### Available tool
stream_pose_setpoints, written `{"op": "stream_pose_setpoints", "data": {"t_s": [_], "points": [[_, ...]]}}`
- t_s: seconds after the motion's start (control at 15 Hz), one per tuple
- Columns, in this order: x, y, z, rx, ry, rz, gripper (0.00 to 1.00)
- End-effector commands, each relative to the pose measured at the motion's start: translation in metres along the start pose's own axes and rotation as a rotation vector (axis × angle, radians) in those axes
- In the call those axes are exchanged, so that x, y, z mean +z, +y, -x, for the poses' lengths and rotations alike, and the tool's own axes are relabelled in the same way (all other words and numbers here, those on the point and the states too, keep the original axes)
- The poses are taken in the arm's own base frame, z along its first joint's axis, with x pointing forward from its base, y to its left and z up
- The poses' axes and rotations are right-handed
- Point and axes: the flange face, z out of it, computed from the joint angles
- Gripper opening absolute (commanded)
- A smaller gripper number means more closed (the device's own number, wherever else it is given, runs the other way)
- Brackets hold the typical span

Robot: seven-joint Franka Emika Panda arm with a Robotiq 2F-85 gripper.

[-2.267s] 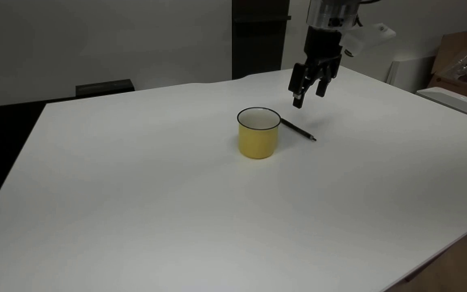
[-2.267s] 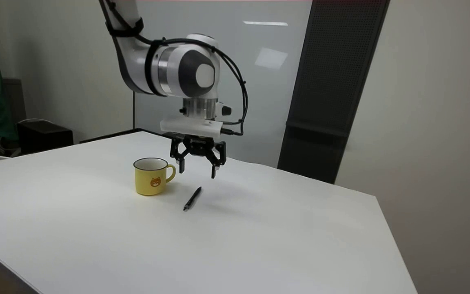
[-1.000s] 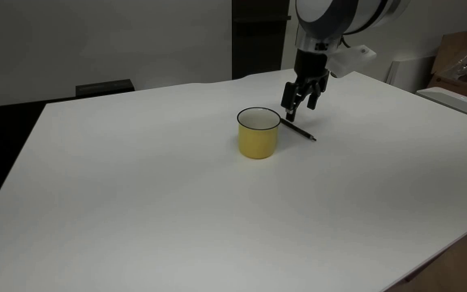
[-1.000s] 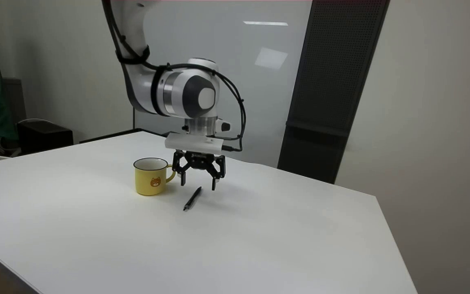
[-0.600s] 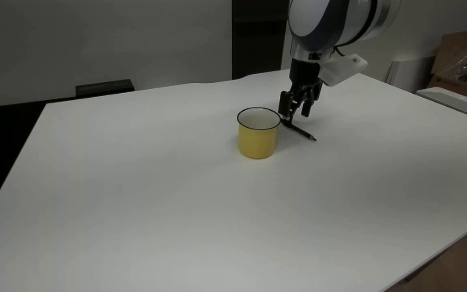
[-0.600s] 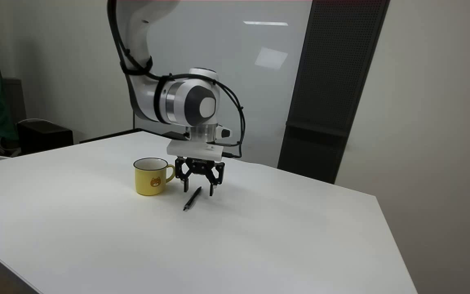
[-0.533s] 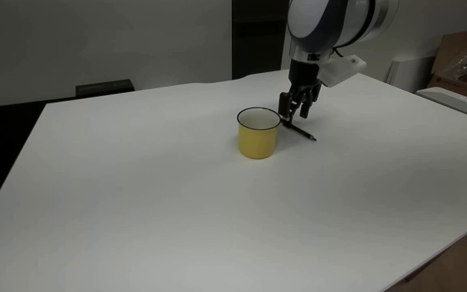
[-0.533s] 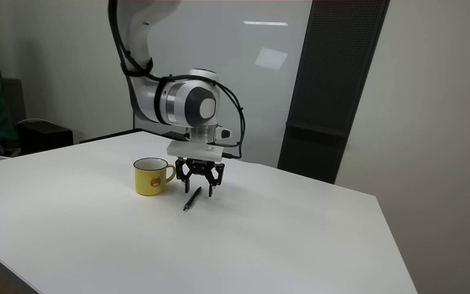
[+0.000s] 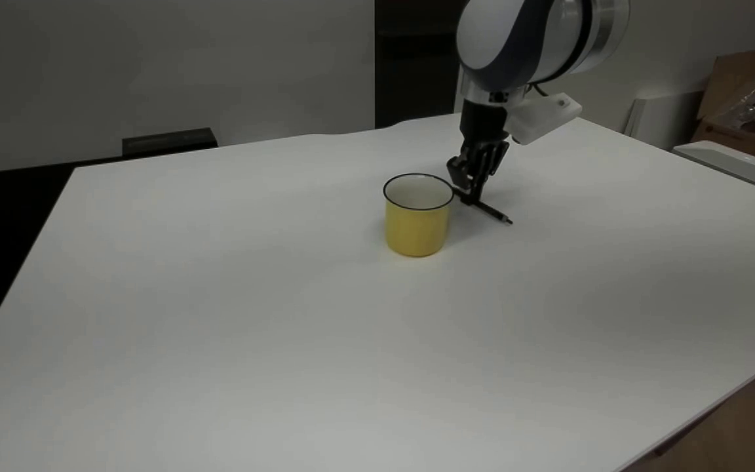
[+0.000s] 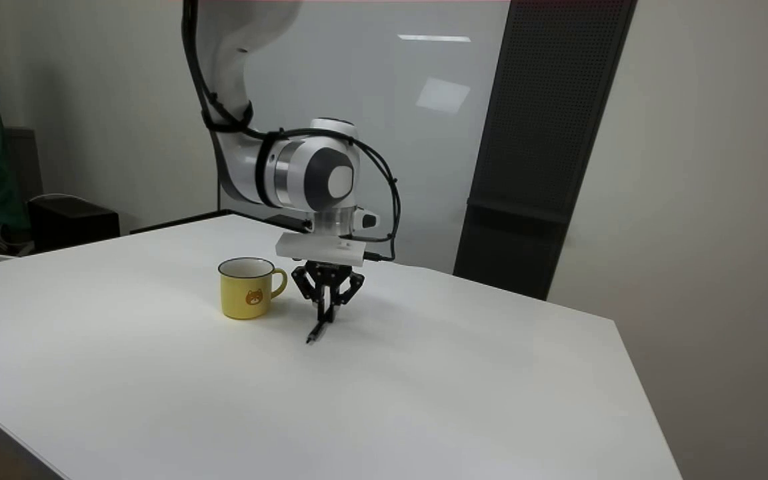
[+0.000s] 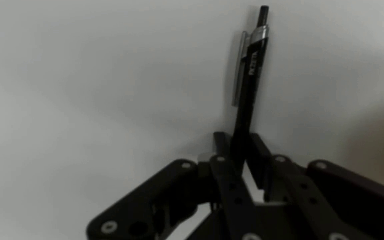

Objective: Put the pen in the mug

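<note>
I hold the black pen [image 11: 250, 85] pinched in my gripper [image 10: 326, 317], near the handle [image 10: 285, 281] of the yellow mug [image 10: 239, 293]

The arm [image 10: 301, 177] hung from eleven o'clock in an exterior view, gripper [image 10: 326, 317] pointing to six. Its fingers [image 11: 258, 156] stood close together.

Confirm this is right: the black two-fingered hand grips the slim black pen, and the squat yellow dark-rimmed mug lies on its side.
Not quite: the squat yellow dark-rimmed mug stands upright, not on its side, as both exterior views show. The black two-fingered hand does grip the slim black pen.
</note>
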Motion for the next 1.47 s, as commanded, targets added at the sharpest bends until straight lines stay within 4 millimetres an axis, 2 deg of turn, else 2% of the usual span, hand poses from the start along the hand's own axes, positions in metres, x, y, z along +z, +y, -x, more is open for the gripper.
{"op": "stream_pose_setpoints", "data": {"t_s": [0.0,0.2,0.47,0.87,1.07,1.2,1.4], "points": [[0.000,-0.001,-0.007,0.016,0.002,0.006,0.00],[-0.008,-0.004,-0.005,0.008,-0.005,0.006,0.03],[-0.041,-0.021,-0.004,-0.024,-0.086,0.013,0.03],[-0.146,-0.069,-0.018,-0.043,-0.237,0.120,0.03],[-0.179,-0.093,-0.023,-0.053,-0.322,0.107,0.03],[-0.185,-0.103,-0.027,-0.071,-0.376,0.076,0.03],[-0.178,-0.109,-0.034,-0.089,-0.440,-0.010,0.03]]}}
